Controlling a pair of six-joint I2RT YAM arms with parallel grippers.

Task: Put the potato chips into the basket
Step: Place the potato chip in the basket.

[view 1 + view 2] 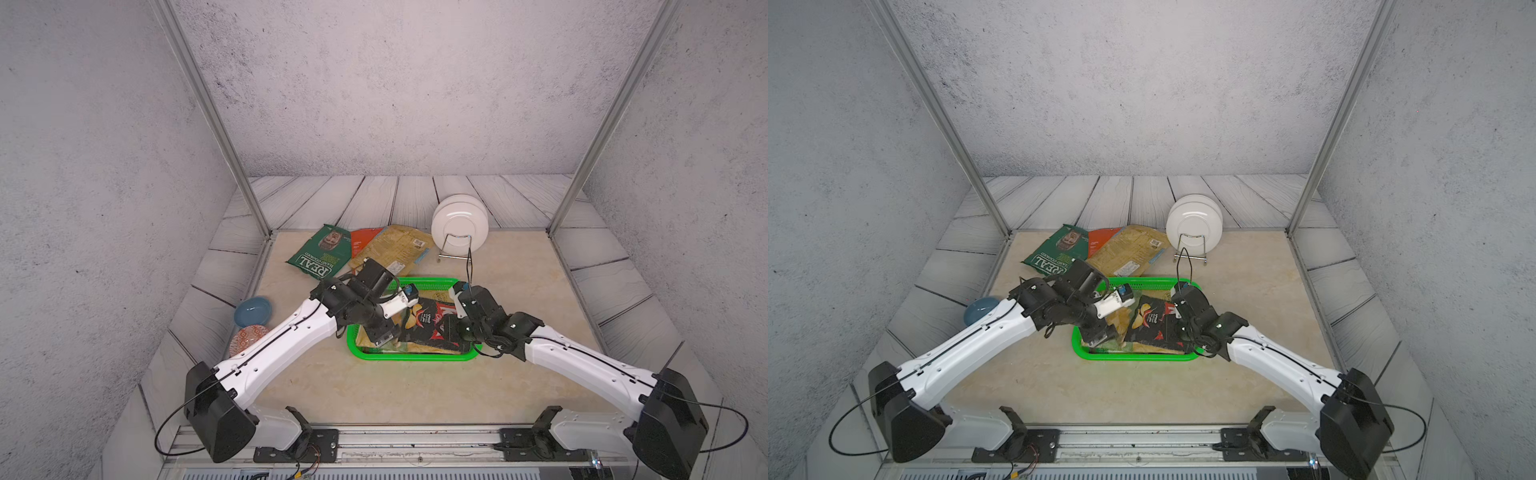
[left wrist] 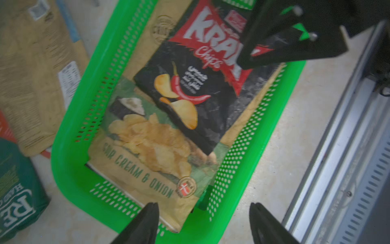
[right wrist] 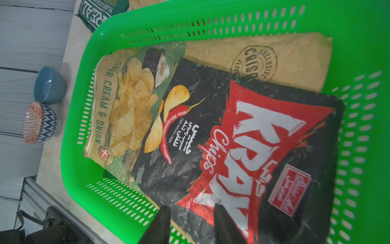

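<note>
My left gripper hangs wide open, empty, over the basket. The dark green REAL bag lies just past its far-left corner, slanted, nearest that arm. My right gripper, part open, straddles the black KRAK bag inside; I can't tell if it grips.

KRAK bag lies on the sour-cream bag inside the basket.

The white-and-black left arm and right arm reach inward and angle down. The black two-finger left gripper spreads its jaws wide, empty; the right gripper has its jaws partly apart
</note>
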